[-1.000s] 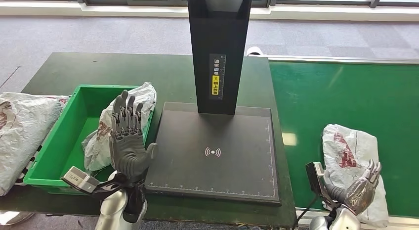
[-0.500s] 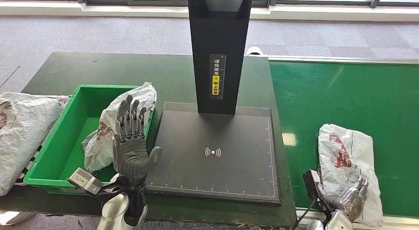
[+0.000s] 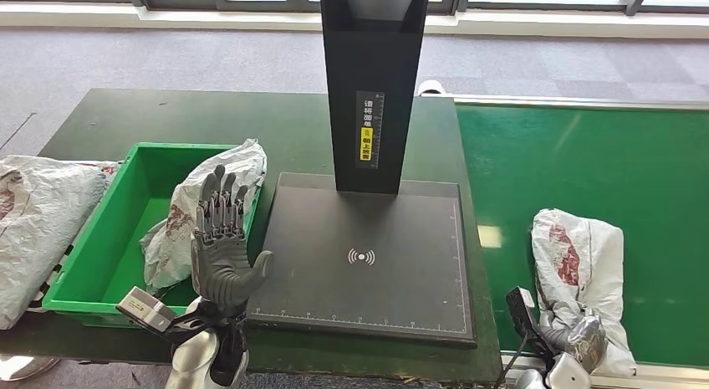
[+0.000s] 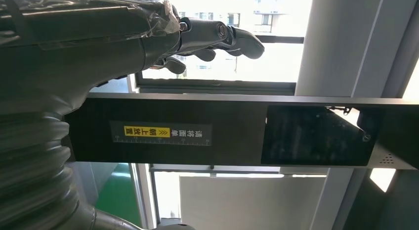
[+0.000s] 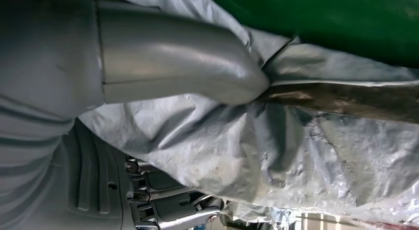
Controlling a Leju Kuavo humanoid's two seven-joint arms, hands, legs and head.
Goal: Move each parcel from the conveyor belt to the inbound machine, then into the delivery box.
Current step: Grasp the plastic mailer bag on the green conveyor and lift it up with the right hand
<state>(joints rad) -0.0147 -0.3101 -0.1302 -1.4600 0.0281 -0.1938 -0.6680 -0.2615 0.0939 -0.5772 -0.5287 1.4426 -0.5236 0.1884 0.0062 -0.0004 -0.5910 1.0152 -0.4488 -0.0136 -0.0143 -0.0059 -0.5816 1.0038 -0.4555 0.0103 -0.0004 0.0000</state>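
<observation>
From the head view, the left hand stands upright with fingers spread and nothing in it, between the green delivery box and the black inbound machine. One grey parcel leans over the box's right wall, its lower part hidden behind the hand. Another bag lies left of the box, cut off by the picture edge. On the green conveyor belt lies a further parcel; the right hand is at its near end, mostly hidden at the picture's bottom, and it appears to be closed around the plastic.

In the left wrist view, the left hand's fingers reach out loosely curved, holding nothing, in front of the machine's dark column with its yellow label.

In the right wrist view, the thick thumb presses into the crumpled grey parcel, while darker fingers lie on the film's other side, so the hand grips the plastic. The belt shows beyond.
</observation>
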